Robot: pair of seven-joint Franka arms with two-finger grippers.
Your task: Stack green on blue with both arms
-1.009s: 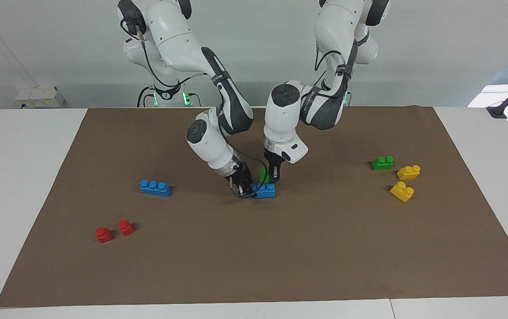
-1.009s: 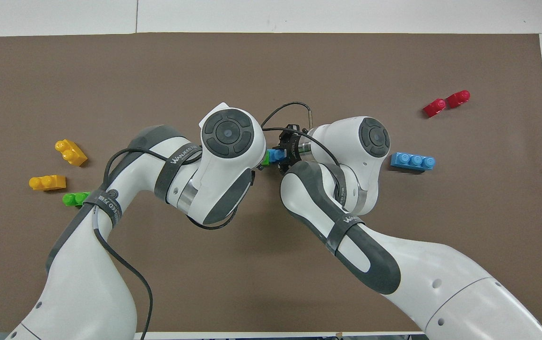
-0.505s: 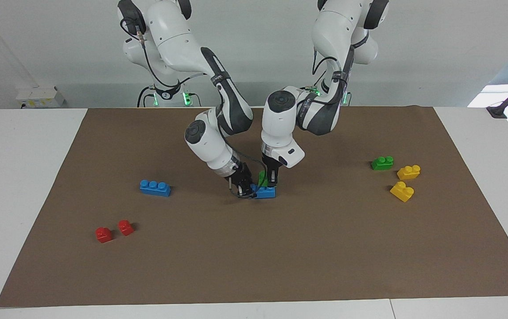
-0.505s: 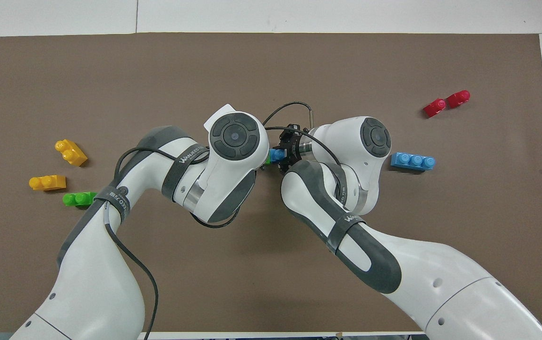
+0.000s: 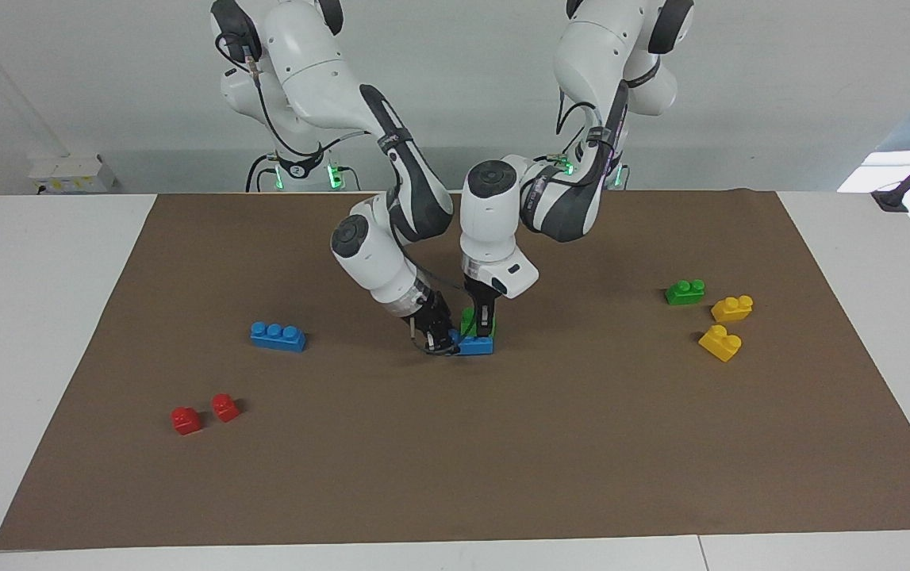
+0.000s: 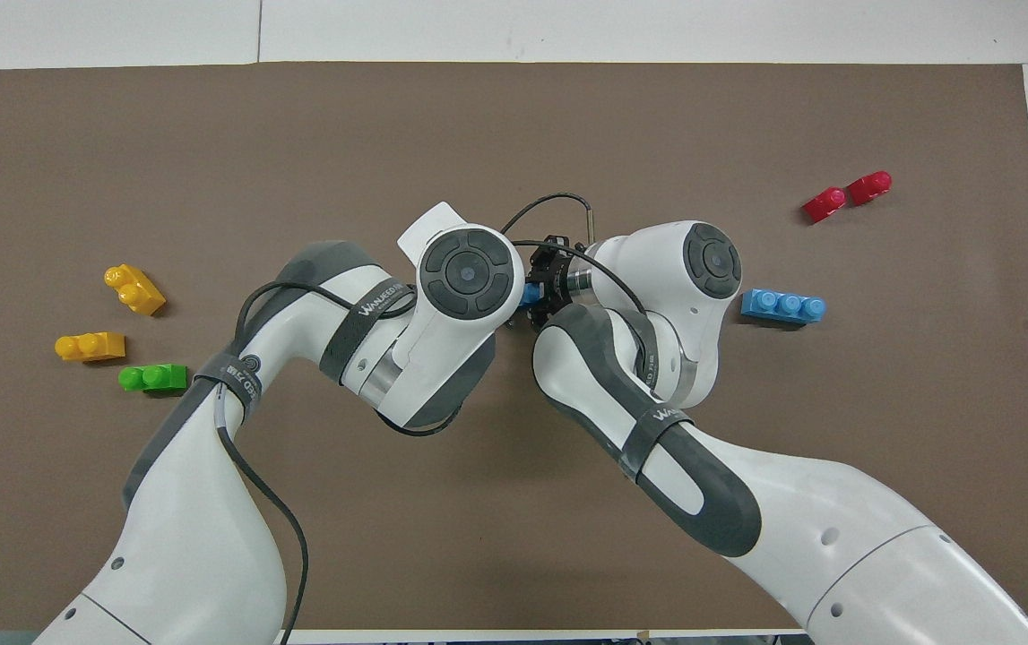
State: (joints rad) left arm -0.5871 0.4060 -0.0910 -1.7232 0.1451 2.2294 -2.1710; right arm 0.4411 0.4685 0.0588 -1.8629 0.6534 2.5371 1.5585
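Mid-mat lies a blue three-stud brick [image 5: 478, 346], only a sliver of it [image 6: 530, 293] showing from overhead. My right gripper [image 5: 437, 339], slanting down, is shut on the end of that brick toward the right arm's side. My left gripper [image 5: 480, 327] points straight down, shut on a green two-stud brick [image 5: 467, 321]. The green brick sits directly over the blue one and looks to touch its top. From overhead the left wrist [image 6: 467, 272] hides the green brick.
On the brown mat [image 5: 502, 460], a second blue brick [image 5: 278, 336] and two red bricks [image 5: 186, 420] lie toward the right arm's end. A second green brick [image 5: 685, 292] and two yellow bricks [image 5: 720, 342] lie toward the left arm's end.
My left gripper has carried the green brick only a little sideways and down, at the blue brick. The right gripper and blue brick have stayed put.
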